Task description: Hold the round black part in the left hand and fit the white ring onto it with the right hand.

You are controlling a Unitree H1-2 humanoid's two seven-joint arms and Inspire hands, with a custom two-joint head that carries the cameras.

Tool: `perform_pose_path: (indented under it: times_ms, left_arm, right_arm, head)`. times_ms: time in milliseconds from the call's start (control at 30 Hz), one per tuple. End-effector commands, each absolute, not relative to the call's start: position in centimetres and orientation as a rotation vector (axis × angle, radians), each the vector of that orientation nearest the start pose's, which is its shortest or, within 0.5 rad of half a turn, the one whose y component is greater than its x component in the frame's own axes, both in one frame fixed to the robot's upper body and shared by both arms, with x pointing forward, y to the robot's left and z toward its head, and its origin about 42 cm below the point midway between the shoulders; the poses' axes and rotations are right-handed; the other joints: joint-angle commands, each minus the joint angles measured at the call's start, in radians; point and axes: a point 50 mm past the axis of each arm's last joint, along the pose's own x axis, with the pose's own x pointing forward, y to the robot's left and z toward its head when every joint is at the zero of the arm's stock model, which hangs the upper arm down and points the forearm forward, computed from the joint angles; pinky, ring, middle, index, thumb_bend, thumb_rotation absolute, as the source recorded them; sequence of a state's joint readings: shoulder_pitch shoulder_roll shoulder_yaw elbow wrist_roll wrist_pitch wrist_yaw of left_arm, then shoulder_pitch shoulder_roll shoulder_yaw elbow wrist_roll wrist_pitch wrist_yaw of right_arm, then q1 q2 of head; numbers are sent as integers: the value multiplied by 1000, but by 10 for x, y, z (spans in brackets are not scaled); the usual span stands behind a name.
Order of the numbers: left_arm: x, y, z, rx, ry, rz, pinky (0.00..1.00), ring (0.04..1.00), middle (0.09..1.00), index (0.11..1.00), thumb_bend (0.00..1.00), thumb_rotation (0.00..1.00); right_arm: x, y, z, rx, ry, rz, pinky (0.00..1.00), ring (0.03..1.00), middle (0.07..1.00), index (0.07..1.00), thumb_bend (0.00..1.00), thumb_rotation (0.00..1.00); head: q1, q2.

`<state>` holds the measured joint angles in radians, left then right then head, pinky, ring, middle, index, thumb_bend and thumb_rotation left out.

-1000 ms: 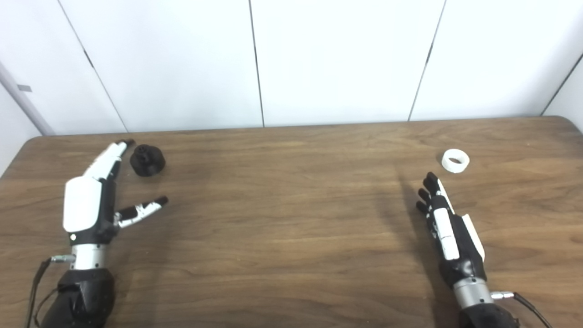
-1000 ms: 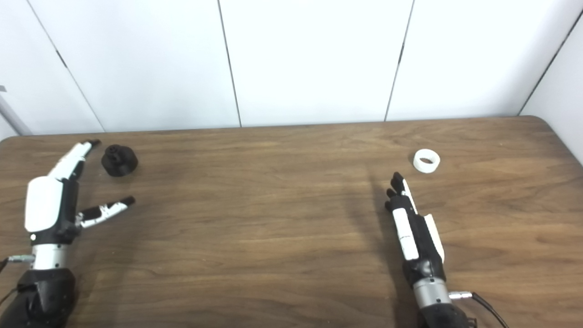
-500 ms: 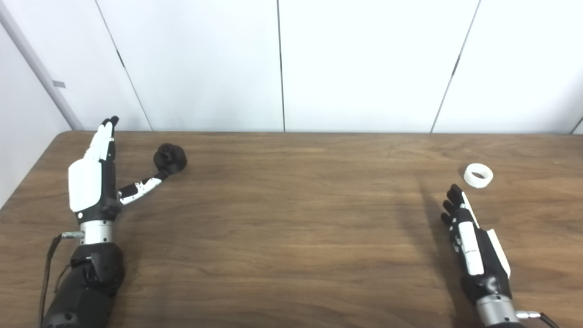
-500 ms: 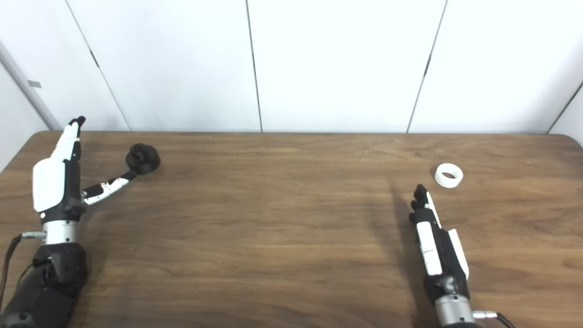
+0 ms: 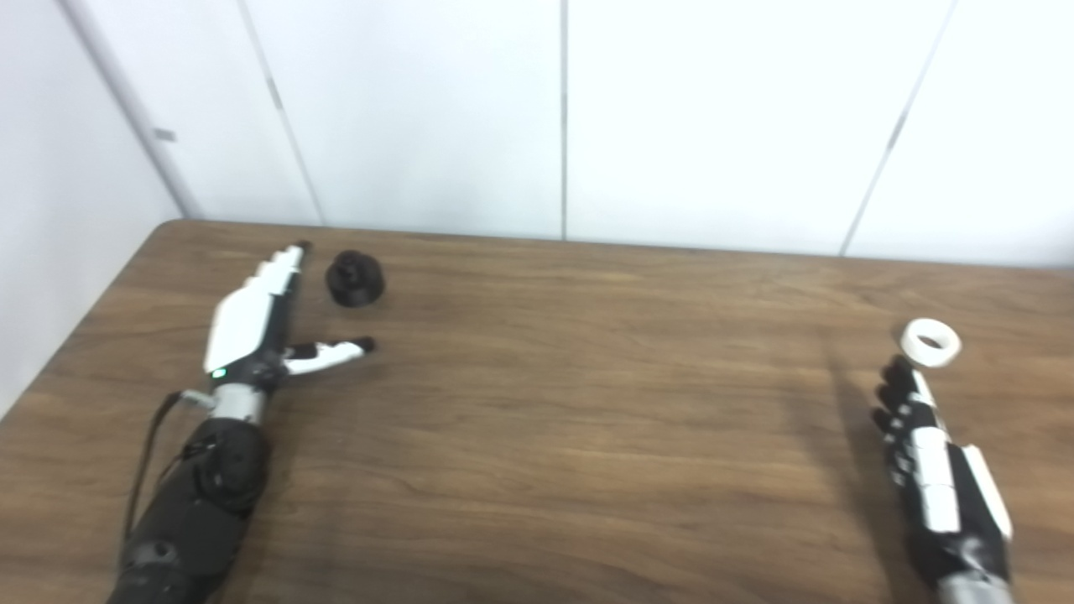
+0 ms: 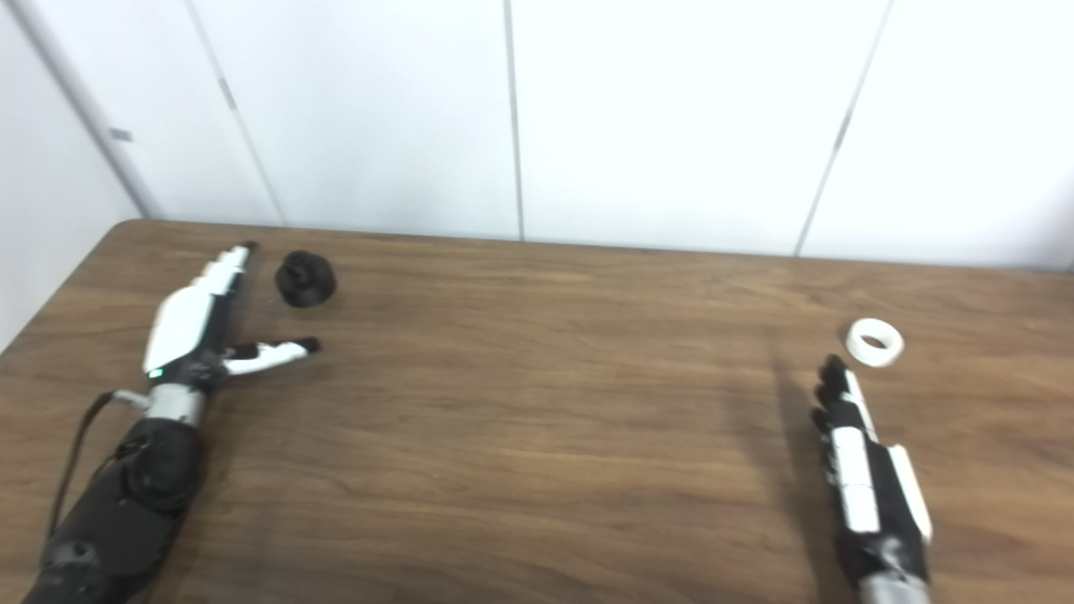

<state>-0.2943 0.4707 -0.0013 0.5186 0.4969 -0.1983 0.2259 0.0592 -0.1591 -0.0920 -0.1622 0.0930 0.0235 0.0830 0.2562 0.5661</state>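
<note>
Brown wooden table (image 5: 537, 436), set against white wall panels; taken here as the landmark for every position below.

Left hand (image 5: 252, 323): over the table's far-left area, palm edge down, fingers (image 5: 281, 268) stretched toward the far edge, thumb (image 5: 331, 352) swung out to the right. Open, holding nothing.

Right hand (image 6: 868, 482): over the table's near-right area, fingers straight and pointing toward the far edge. Holding nothing; fingers extended and lying close together, so read as open, though the blur leaves the spacing uncertain.

Round black part (image 5: 355, 279): on the table near its far-left corner, flat base down, narrower neck up, so vertical axis. Just right of the left fingertips and beyond the thumb, inside the open V between them; contact not apparent. Clearly nearer the left hand, well apart from the right.

White ring (image 6: 874, 341): flat on the table toward its right edge, hole facing up. Just beyond the right fingertips and slightly to their right; apparently not touching.

Likely step: grasp not yet made. Coming move judged to depend on closing fingers and thumb around the black part from its left and near sides.
</note>
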Motion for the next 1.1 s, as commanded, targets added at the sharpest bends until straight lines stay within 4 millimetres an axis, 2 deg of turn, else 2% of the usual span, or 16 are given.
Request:
perform_pose_path:
  times_ms: [0, 133, 267, 467, 667, 900, 1067]
  left_arm:
    - [374, 402, 127, 930, -51, 160, 1000, 1000, 1000, 1000, 1000, 450]
    - [378, 409, 133, 916, -29, 137, 1000, 1000, 1000, 1000, 1000, 436]
    - [382, 418, 137, 878, -19, 144, 990, 1000, 1000, 1000, 1000, 439]
    - [385, 430, 137, 822, -15, 166, 921, 992, 1000, 1000, 1000, 435]
    - [387, 428, 133, 795, -21, 179, 898, 986, 1000, 1000, 1000, 436]
    - [396, 424, 132, 784, -14, 194, 913, 983, 1000, 1000, 1000, 448]
    - [406, 426, 138, 810, -6, 186, 899, 980, 1000, 999, 1000, 446]
  right_arm:
    - [268, -284, 147, -88, -169, 7, 1000, 1000, 1000, 1000, 374, 1000]
    - [269, -284, 146, -91, -169, 11, 1000, 1000, 1000, 1000, 379, 1000]
    - [268, -282, 147, -81, -169, 10, 1000, 1000, 1000, 1000, 336, 1000]
    - [266, -281, 148, -76, -179, 6, 1000, 1000, 1000, 1000, 341, 1000]
    - [263, -285, 150, -81, -170, -7, 1000, 1000, 1000, 1000, 328, 1000]
    - [260, -285, 157, -78, -164, -11, 1000, 1000, 1000, 1000, 338, 1000]
    - [258, -283, 161, -69, -167, -11, 1000, 1000, 1000, 1000, 307, 1000]
  head:
    - [3, 0]
    - [14, -3]
    - [29, -11]
    - [34, -14]
    - [69, -28]
    - [62, -32]
    - [63, -36]
